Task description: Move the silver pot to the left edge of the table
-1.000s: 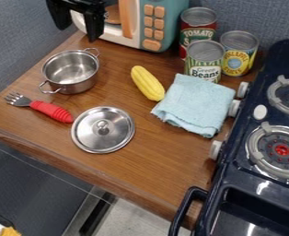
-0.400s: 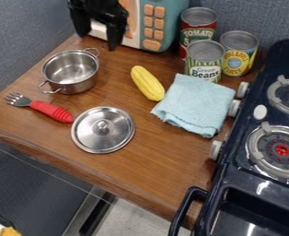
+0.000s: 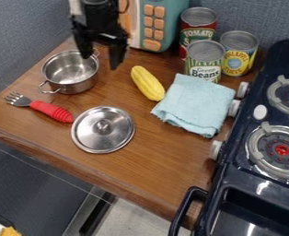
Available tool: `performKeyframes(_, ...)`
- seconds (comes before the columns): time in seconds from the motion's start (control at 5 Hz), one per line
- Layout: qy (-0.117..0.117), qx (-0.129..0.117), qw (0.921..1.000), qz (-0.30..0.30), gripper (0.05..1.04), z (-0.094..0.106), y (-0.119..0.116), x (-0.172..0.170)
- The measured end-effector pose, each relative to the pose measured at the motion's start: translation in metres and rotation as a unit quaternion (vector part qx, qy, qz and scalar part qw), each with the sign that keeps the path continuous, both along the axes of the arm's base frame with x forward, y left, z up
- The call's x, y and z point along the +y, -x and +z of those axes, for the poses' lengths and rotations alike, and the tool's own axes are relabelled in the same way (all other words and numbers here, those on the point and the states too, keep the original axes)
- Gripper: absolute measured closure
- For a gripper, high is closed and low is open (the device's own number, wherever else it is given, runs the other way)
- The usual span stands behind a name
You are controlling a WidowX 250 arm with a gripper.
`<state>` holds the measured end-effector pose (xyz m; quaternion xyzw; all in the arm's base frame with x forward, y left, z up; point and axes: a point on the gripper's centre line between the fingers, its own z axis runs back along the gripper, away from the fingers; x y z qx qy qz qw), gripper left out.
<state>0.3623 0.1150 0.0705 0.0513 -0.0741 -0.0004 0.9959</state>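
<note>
Nearest, a dark curved handle (image 3: 182,209) juts from the navy toy stove (image 3: 233,196), which runs along the right side of the view and has round grey burners and pale knobs. Beside it, the brown wooden table (image 3: 153,173) bears a round metal lid (image 3: 113,133), lying flat with its knob up. Just left of the lid lies a fork (image 3: 51,111) with a red ribbed handle, its tines toward the table's left edge. Farther back are a folded light-blue cloth (image 3: 196,103) and, just beside it, a yellow ear of corn (image 3: 147,84). The silver pot (image 3: 79,86) stands upright near the table's left edge, beyond the fork, one handle toward the fork and the other at its far side. Over the pot's far right part hangs the black gripper (image 3: 100,62), its two fingers spread apart; whether either touches the pot, one cannot tell. Farthest back stand three cans (image 3: 205,67) in a cluster at the right and a teal-and-white toy microwave (image 3: 168,27) with orange buttons.
</note>
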Motion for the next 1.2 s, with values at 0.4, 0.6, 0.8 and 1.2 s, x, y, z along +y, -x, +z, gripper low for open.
performKeyframes(0.4,0.022,0.009,0.9996,0.015,0.083,-0.013,0.003,0.011)
performKeyframes(0.6,0.021,0.018,0.9995,0.014,0.083,-0.019,0.004,0.012)
performKeyframes(0.8,0.016,0.015,0.9997,0.013,0.083,-0.02,0.003,0.013)
performKeyframes(1.2,0.003,0.018,0.9998,0.012,0.083,-0.032,0.003,0.017)
